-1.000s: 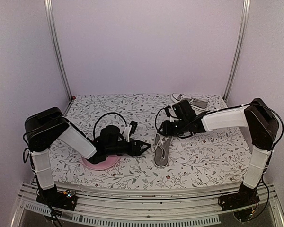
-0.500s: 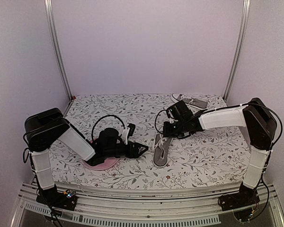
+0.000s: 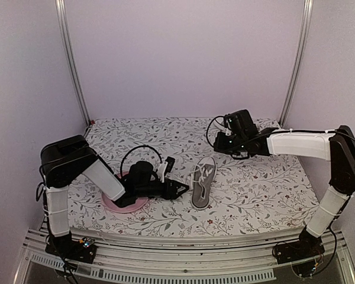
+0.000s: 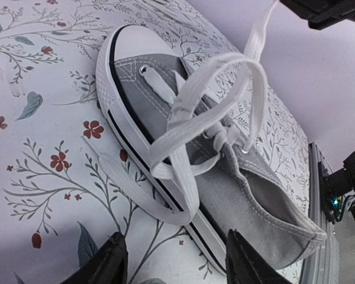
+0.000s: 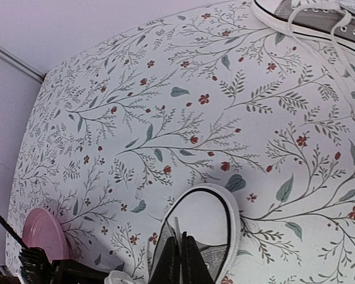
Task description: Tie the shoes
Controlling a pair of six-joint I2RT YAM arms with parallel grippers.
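While the right pincer (image 3: 220, 147) holds one lace end up and away, the step in hand looks like forming the knot on the shoe (image 3: 202, 184). It should go best if that end is taut and the left pincer (image 3: 180, 189) takes the loose loop alone, not canvas. From above, the shoe lies on the surface (image 3: 266, 195) just beyond the left pincer's tips and well short of the right one. A plate (image 3: 115, 204) sits behind the left pincer.

From the left wrist, the left pincer (image 4: 174, 263) stands well open and empty. The shoe (image 4: 248, 189) is just ahead, one finger at its sole edge. The loop (image 4: 225, 65) arches above the lacing, with a strand running on toward the right pincer.

From the right wrist, the right pincer (image 5: 180, 257) is shut tight, apparently on a thin lace (image 5: 176, 228). The toe (image 5: 201, 219) lies just below its tips, and the other shoe (image 5: 319, 15) far beyond.
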